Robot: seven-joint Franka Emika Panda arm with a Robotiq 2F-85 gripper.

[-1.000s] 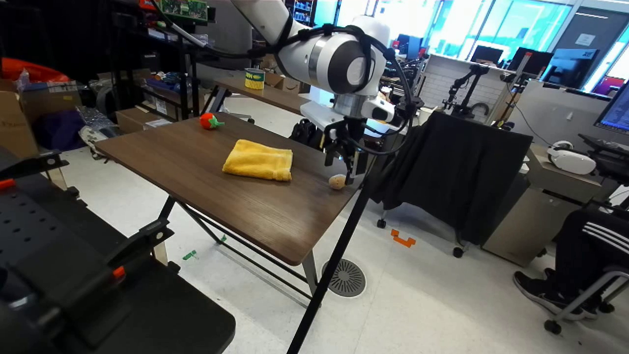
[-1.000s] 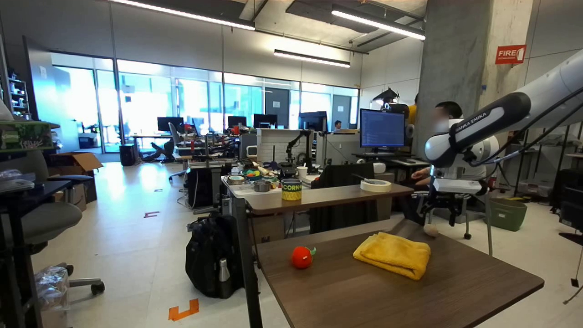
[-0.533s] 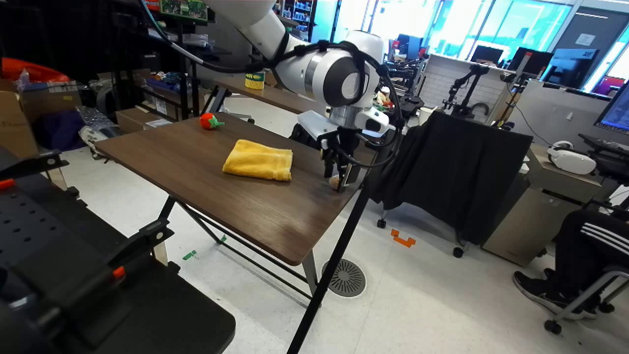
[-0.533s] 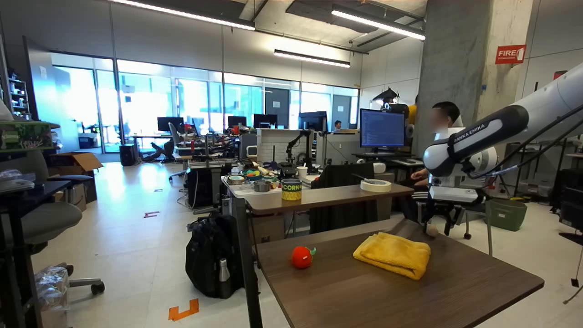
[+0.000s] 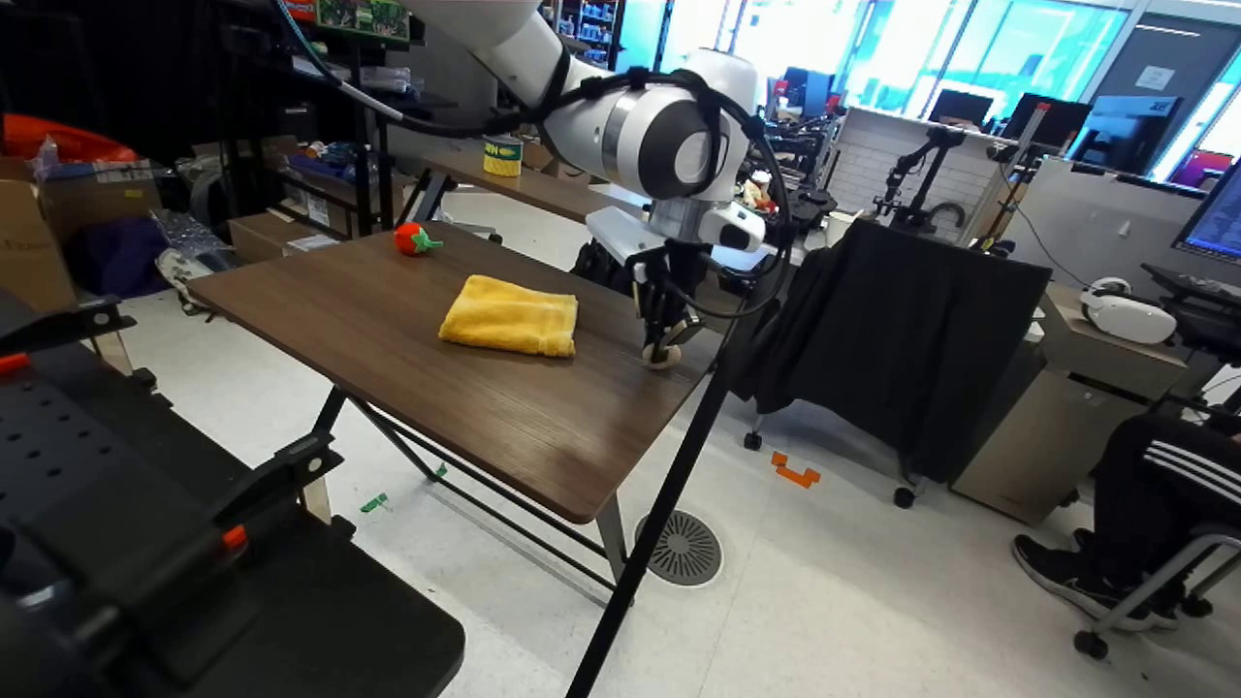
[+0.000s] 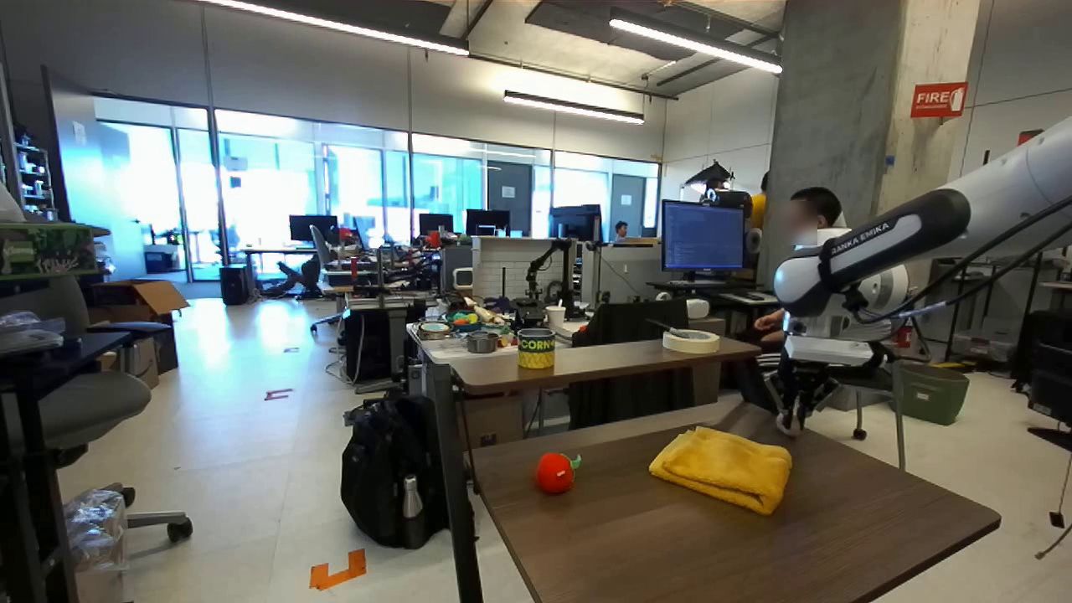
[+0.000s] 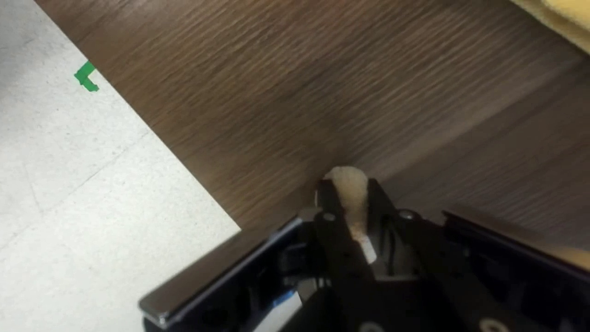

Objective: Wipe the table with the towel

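The towel [image 5: 509, 316], a folded yellow cloth, lies flat on the dark brown table [image 5: 368, 305]; in an exterior view the towel [image 6: 722, 469] shows its folded layers. Only a corner of the towel [image 7: 571, 18] enters the wrist view at top right. My gripper [image 7: 351, 190] points down near one end of the table, apart from the towel. Its fingers press on both sides of a small beige ball [image 7: 349, 177], so it is shut on that ball. In an exterior view the ball [image 5: 661, 359] sits at tabletop level, partly hidden by the fingers.
A red-orange tomato-like object [image 5: 411, 238] with a green top lies toward the table's far end. A narrow raised surface [image 6: 603, 366] behind bears a corn can [image 6: 536, 348] and a tape roll [image 6: 691, 341]. The table edge runs close beside the gripper.
My gripper has come down over the beige ball, and its jaws have gone from wide apart to shut on it. The towel and the red-orange object have stayed in place.
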